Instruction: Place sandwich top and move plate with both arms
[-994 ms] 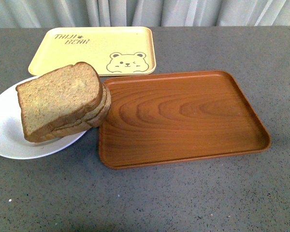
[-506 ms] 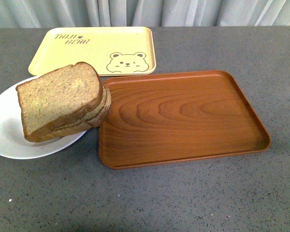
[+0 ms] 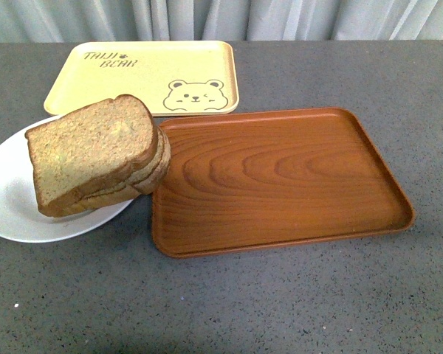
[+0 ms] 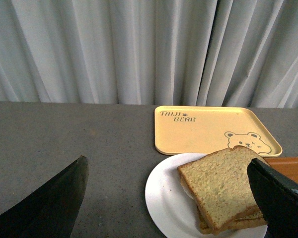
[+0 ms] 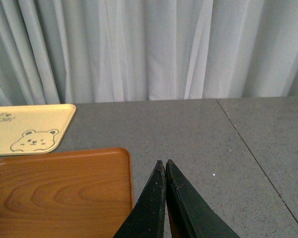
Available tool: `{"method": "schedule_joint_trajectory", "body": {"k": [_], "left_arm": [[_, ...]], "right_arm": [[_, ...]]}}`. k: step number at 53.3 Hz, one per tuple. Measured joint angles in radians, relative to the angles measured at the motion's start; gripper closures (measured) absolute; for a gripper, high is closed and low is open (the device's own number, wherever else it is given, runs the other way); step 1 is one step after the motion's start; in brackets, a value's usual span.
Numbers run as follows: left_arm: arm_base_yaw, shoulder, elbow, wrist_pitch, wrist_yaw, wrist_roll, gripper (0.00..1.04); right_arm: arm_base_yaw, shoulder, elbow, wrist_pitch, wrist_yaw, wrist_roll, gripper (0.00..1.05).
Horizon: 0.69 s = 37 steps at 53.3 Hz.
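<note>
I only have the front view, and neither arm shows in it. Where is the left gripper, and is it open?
Observer: The left gripper is open, jaws wide apart and holding nothing. The plate with the sandwich top lies just ahead of it.
Operator: And the right one?
Observer: The right gripper is shut on nothing, with its tips near the edge of the brown tray.

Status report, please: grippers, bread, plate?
Left gripper open, empty; right gripper shut, empty. Top slice in place on sandwich; plate not yet gripped. Brown tray close beside plate.
</note>
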Motion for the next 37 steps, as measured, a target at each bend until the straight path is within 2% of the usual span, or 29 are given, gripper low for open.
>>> {"method": "schedule_joint_trajectory", "body": {"k": [15,19,32,34,37], "left_arm": [[0.000,0.000,0.000,0.000,0.000,0.000,0.09],[0.000,0.000,0.000,0.000,0.000,0.000,0.09],[0.000,0.000,0.000,0.000,0.000,0.000,0.09],[0.000,0.000,0.000,0.000,0.000,0.000,0.09],[0.000,0.000,0.000,0.000,0.000,0.000,0.09]], "right_arm": [[0.000,-0.086,0.000,-0.087,0.000,0.000,1.03],[0.000,-0.219,0.000,-0.248,-0.001,0.000,1.03],[0.000,-0.255,0.000,-0.261,-0.002,0.000,1.03],[0.000,-0.255,0.000,-0.261,-0.002,-0.001,0.99],[0.000,-0.256,0.000,-0.261,-0.002,-0.001,0.85]]}}
